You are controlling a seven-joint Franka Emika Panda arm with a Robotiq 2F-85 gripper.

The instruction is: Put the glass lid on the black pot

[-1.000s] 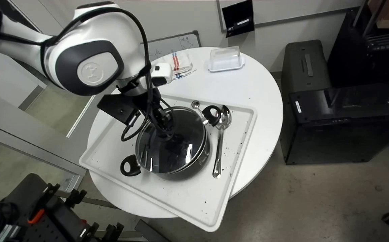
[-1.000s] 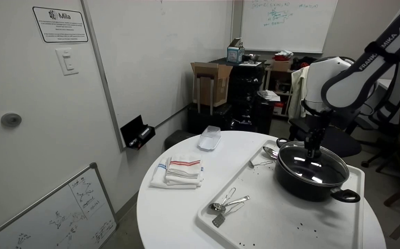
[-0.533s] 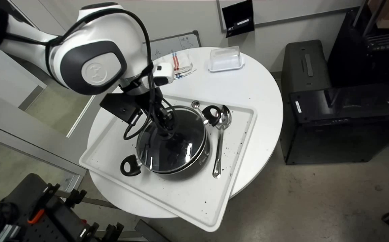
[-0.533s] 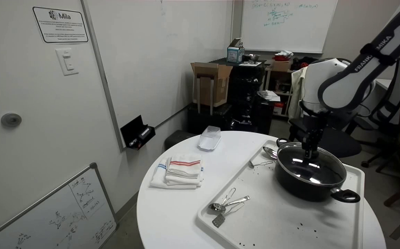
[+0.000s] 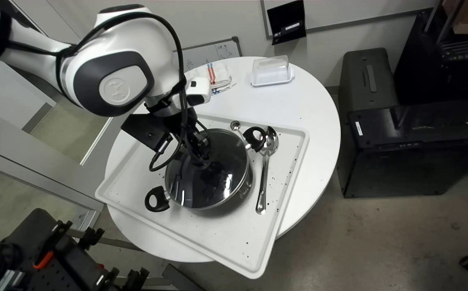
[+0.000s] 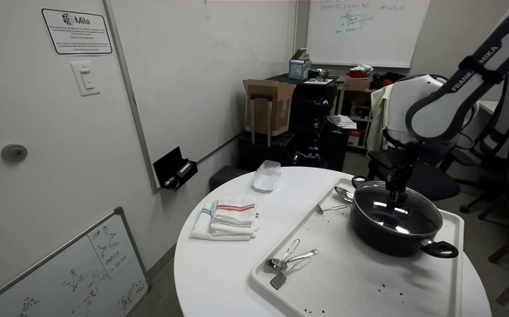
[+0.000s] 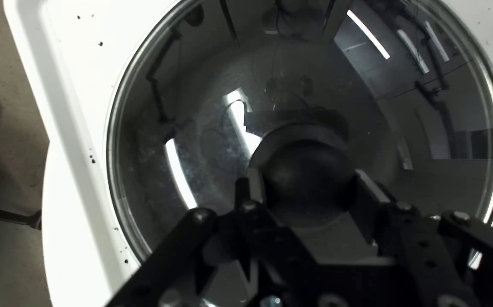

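Observation:
The glass lid [image 5: 201, 188] lies over the black pot [image 5: 242, 197], its rim close to level with the pot rim. In an exterior view the lid [image 6: 382, 211] covers the top of the pot [image 6: 382, 240], whose two black side handles stick out. My gripper [image 6: 397, 194] points down at the lid's centre. In the wrist view the gripper [image 7: 310, 185] has one finger on each side of the dark round knob, both pads against it. The lid [image 7: 178, 106] fills most of that view and hides the pot's inside.
The pot stands on a white tray [image 6: 346, 273] on a round white table [image 6: 223, 268]. A large metal spoon [image 5: 264, 173] lies beside the pot. Several small utensils [image 6: 280, 264] lie near a tray corner. Folded towels [image 6: 234, 218] and a clear-lidded container [image 6: 266, 177] stand on the table.
The gripper and lid have shifted slightly together over the pot. The gap between the lid's edge and the pot rim, seen earlier, has closed. The pot has not moved.

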